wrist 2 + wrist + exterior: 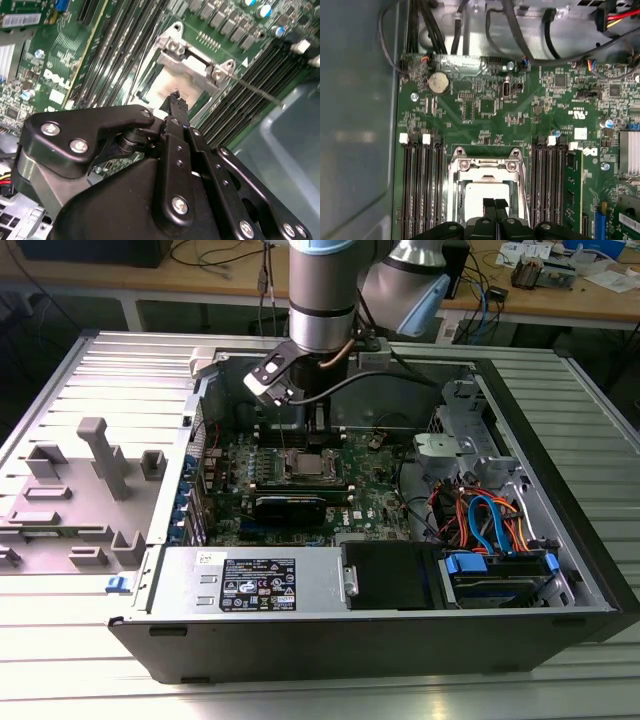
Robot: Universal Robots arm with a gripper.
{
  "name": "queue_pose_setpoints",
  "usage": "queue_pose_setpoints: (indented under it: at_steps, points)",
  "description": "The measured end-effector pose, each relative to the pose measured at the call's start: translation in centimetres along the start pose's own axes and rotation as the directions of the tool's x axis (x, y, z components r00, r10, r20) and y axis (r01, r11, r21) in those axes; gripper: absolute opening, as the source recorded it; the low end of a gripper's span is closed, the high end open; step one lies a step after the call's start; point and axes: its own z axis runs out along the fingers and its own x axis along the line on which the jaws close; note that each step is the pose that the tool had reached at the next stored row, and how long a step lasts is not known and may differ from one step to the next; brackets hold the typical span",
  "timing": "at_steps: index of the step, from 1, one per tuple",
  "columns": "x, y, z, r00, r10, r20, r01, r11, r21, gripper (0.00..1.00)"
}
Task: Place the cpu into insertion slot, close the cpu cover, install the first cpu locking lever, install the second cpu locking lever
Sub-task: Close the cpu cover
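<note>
The hand (495,204) hangs straight above the slot (451,200), its two fingers pressed narrow, tip beside tip, with nothing seen between them. The cpu (475,195) already lies flat in the slot, its pale top showing through the cut-out of the cover (192,65), which looks folded down over it. The fingertips are over the cpu's middle, just short of its surface; I cannot tell whether they touch.

A thin lever (255,91) runs out from one corner of the slot, slanting across the memory slots (422,190) that flank the slot on both sides. It looks unlatched, and it lies off to the side of the hand, not under it. The tall hand body crowds the slot, with the case wall (355,125) beyond the memory slots.
</note>
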Motion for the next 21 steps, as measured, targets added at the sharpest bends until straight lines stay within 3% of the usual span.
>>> queue_pose_setpoints:
  at_steps: [6, 17, 21]
  points:
    - [0.03, -0.43, 0.17, 1.0000, -0.001, -0.0027, 0.001, 1.0000, -0.0003, 0.11]
    - [0.03, -0.53, 0.20, 1.0000, -0.001, -0.0027, 0.001, 1.0000, -0.0003, 0.11]
    - [0.10, -1.40, 0.71, 1.0000, -0.001, -0.0027, 0.001, 1.0000, -0.0002, 0.11]
